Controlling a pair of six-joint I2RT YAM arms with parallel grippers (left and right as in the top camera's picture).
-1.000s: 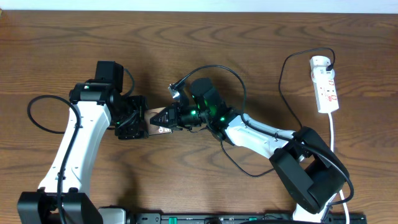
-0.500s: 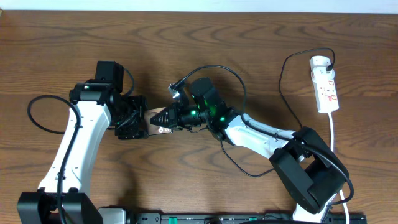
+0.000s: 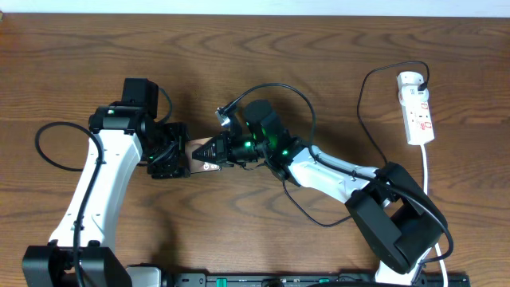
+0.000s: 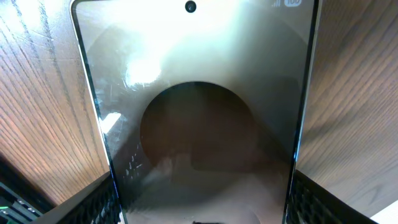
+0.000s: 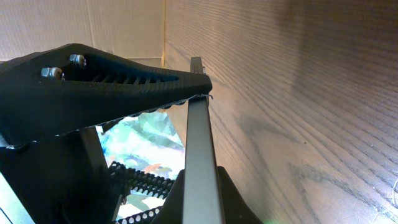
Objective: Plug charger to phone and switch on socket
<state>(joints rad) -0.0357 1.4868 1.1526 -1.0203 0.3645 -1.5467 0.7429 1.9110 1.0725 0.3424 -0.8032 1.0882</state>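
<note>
"Holding anything on your left side?"

"Yes. My left gripper (image 3: 180, 155) is clamped across the phone (image 4: 199, 124). In its wrist view the ribbed fingers (image 4: 308, 200) press the two long edges at the near end, and the glossy face fills the space between them."

"And the other one?"

"My right gripper (image 3: 217, 150) has its jaws closed, with the tips over the phone's opposite end. So the phone lies between the two grippers, near the middle of the table (image 3: 80, 64). That wrist camera sees it edge-on as a thin grey strip, with one black finger touching it at the tip (whether it pinches the phone or something small there, I cannot tell)."

"Which way does the phone point?"

"Face up, long axis running left to right. The end with the small camera hole points left, away from the right arm."

"Charger and socket?"

"The charger (image 3: 360, 100) is a thin black line looping well off to my right. One end reaches the rounded end of the socket (image 3: 417, 112), which lies lengthwise front to back near the far right edge. Its white cord (image 3: 427, 171) trails toward the arm bases."
</note>
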